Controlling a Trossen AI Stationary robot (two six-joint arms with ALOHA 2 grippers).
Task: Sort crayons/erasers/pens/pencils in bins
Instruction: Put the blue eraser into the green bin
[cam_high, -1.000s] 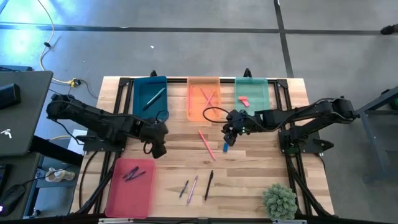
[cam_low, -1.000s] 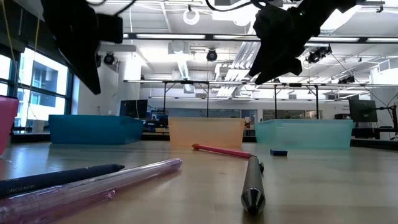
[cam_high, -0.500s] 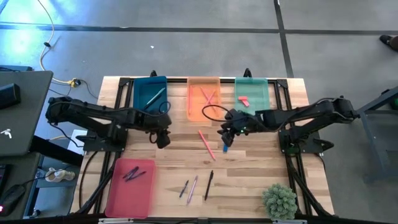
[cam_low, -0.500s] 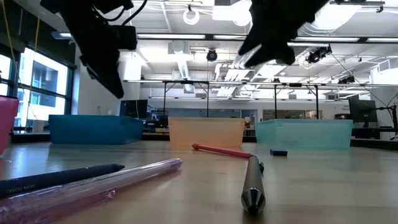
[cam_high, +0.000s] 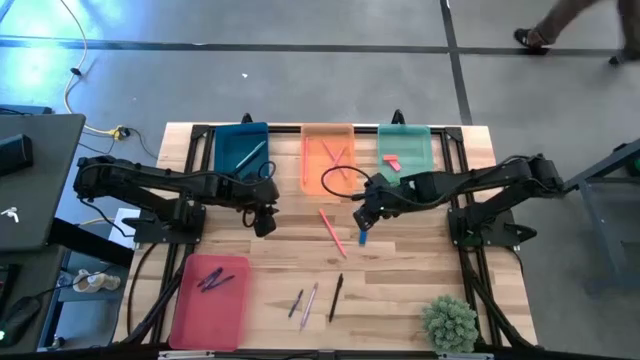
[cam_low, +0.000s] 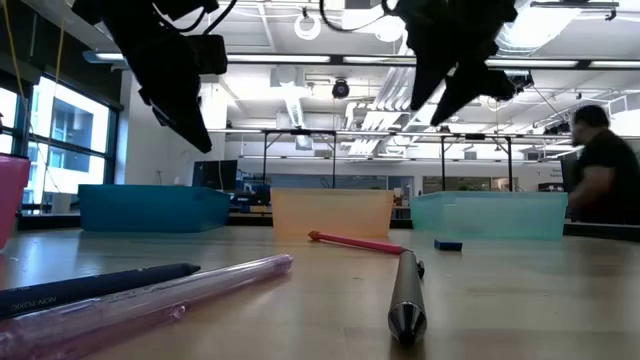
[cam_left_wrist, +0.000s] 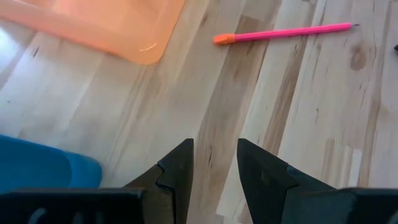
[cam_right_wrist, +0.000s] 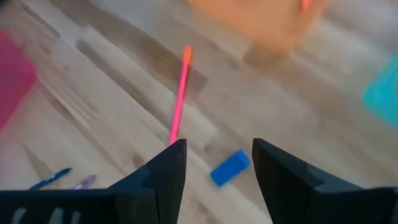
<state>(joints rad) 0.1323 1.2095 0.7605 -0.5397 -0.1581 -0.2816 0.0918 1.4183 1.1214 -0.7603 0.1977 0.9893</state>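
Note:
A blue eraser (cam_high: 362, 238) lies flat on the wooden table, next to a pink pencil (cam_high: 333, 232). My right gripper (cam_high: 362, 216) hovers high above the eraser, open and empty; the eraser shows between its fingers in the right wrist view (cam_right_wrist: 229, 168). My left gripper (cam_high: 265, 222) is open and empty above bare table, in front of the teal bin (cam_high: 240, 155) and the orange bin (cam_high: 328, 158). The mint bin (cam_high: 405, 152) holds a red eraser (cam_high: 391, 162). The pink-red bin (cam_high: 210, 300) stands at the near left.
Three pens or pencils (cam_high: 310, 303) lie near the front edge; one dark pen shows close in the low view (cam_low: 405, 295). A small green plant (cam_high: 450, 322) stands at the near right corner. A person (cam_low: 605, 165) is in the room beyond the table.
My left gripper has gone toward the table's far edge and a little right, nearer the teal and orange bins. My right gripper has stayed over the blue eraser and has tipped somewhat. The eraser and pencil have not moved.

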